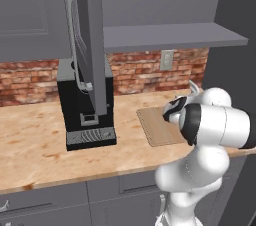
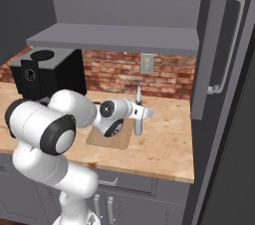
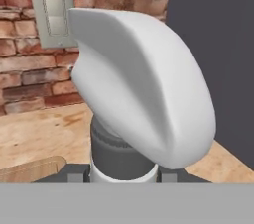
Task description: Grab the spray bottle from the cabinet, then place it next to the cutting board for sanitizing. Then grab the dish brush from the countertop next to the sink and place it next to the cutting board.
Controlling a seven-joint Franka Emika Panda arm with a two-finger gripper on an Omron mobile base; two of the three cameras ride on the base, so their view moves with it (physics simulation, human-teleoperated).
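Bottle upright in your jaws: the spray bottle [image 2: 138, 112] stands clamped in the half-closed gripper [image 2: 141, 113], its base just above or on the tabletop [image 2: 164, 142] beside the cutting board's [image 2: 110, 139] right edge, so lower straight down.

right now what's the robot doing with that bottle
The arm's pincer is shut on the spray bottle, holding it upright over the wooden countertop, just by the right edge of the cutting board. The cabinet door stands open. From these views I cannot tell whether the bottle's base has touched down.
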